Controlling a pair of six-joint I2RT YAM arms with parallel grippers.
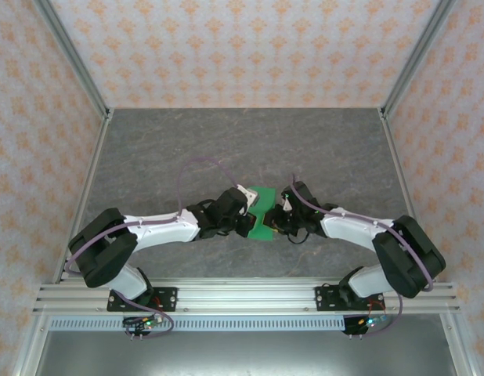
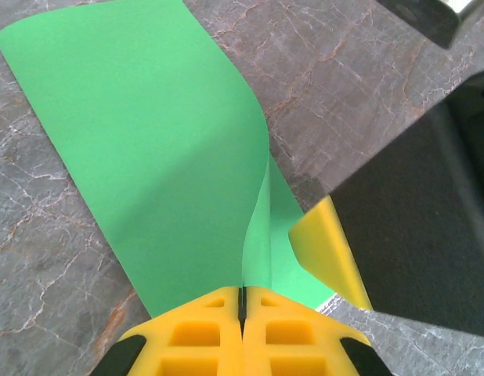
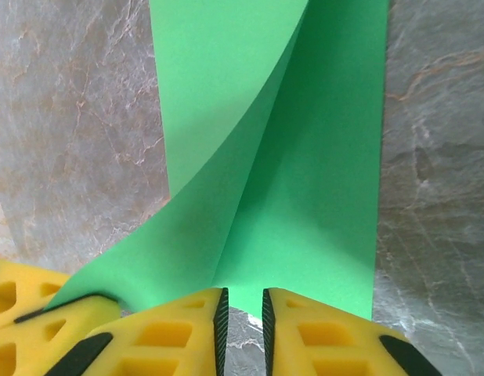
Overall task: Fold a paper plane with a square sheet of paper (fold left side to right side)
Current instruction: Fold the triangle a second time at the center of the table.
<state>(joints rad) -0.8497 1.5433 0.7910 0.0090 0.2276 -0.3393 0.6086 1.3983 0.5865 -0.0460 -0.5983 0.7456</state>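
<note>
left gripper (image 2: 242, 293) was clamped shut on 1 edge of the green sheet (image 2: 148, 157), and that side curled up off the table (image 1: 164, 149) in a loose arc. the sheet sat mid-table between the 2 arms. the right gripper (image 3: 245, 301) was at the paper's other side, jaws a narrow slit apart, nothing pinched that i could see. so fold 1 looked well under way but not done imo: no crease pressed, edges not matched, the rest of the plane left to do.

Folded-over paper (image 3: 305, 172) runs down mid-frame on the table (image 3: 70, 117); bottom centre, the right gripper (image 3: 242, 304), its jaws slightly apart.
</note>
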